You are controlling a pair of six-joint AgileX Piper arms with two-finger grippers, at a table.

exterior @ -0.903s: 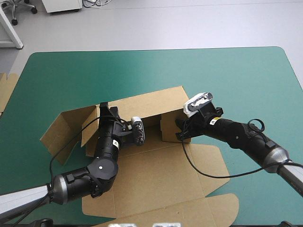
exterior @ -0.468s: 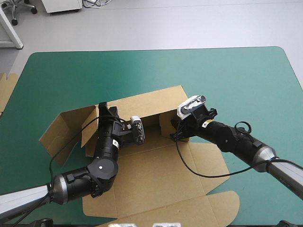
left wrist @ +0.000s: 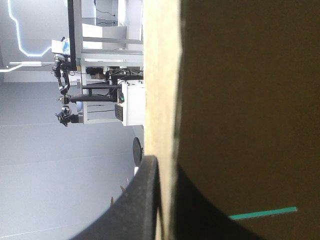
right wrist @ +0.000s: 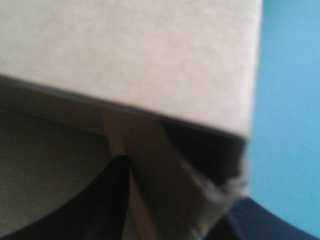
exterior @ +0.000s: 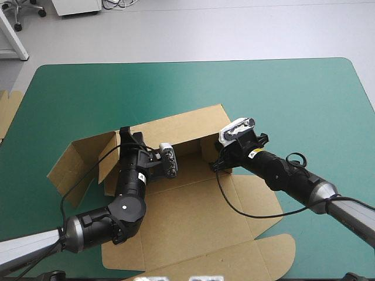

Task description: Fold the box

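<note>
The brown box [exterior: 193, 205] lies in the middle of the teal-green table, its long back wall [exterior: 176, 130] raised and its lid panel flat toward the near edge. My left gripper [exterior: 125, 134] is at the box's left end, shut on the upright left side wall [exterior: 110, 159]. In the left wrist view that wall's edge [left wrist: 161, 90] runs between the black fingers [left wrist: 142, 200]. My right gripper [exterior: 216, 157] is closing on the short right side wall [exterior: 210, 146]. A strip of board [right wrist: 145, 185] sits between its fingers [right wrist: 100, 200].
The outer left flap [exterior: 73, 161] leans out over the cover. An edge of more brown board [exterior: 9, 108] shows at the table's left edge. Bare teal-green cover [exterior: 316, 105] stretches to the right of the box and behind it.
My right gripper has moved left toward the box's middle, bringing the right side wall with it. The left gripper and its wall have shifted only slightly.
</note>
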